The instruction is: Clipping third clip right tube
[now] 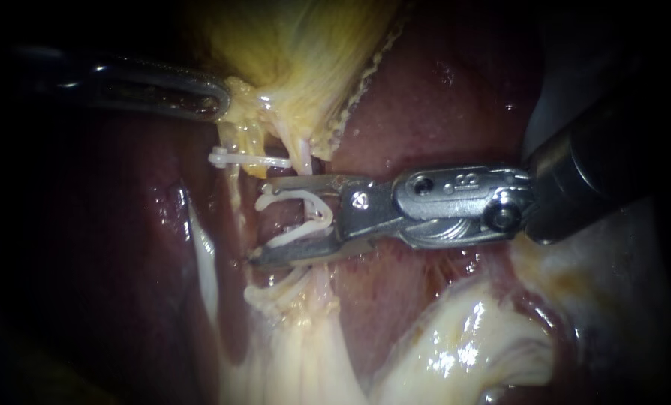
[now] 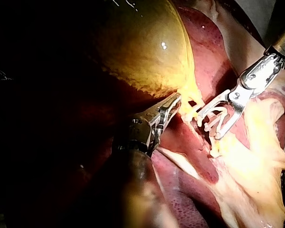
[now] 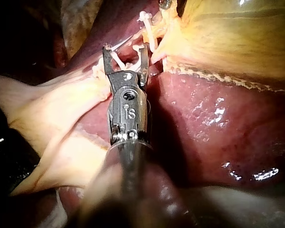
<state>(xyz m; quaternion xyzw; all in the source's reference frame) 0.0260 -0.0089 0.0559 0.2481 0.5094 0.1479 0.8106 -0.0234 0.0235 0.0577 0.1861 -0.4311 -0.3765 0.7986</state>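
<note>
Right instrument [image 1: 260,219] enters from the right, shaft dark, metal wrist lying over the liver [image 1: 440,97]. Jaws stand wide apart, each one touching an arm of the loaded clip [image 1: 294,195]. That clip is white, V-shaped and open, carried between them.

Right tube [image 1: 303,154] is a thin pale strand running down from the gallbladder [image 1: 305,52]. It passes just behind the tip half of the upper jaw and crosses the gap between the jaws near the clip's hinge. It comes out below the lower jaw into pale stringy tissue. Whether the strand sits fully inside the clip's arms or just behind them, cannot tell.

Upper clip [image 1: 249,160] is white, closed and lies crosswise, just above the upper jaw, near it but apart. Lower clip [image 1: 272,295] is ridged and white, just under the lower jaw, with its edges partly lost in pale strands.

Left instrument [image 1: 219,96] comes in from the left. Its jaws lie together, clamped on the yellow lower edge of the gallbladder, above and left of the upper clip and well clear of the right jaws.

Glistening pale fat [image 1: 463,337] lies below the wrist. Dark red liver shows through the open clip
</note>
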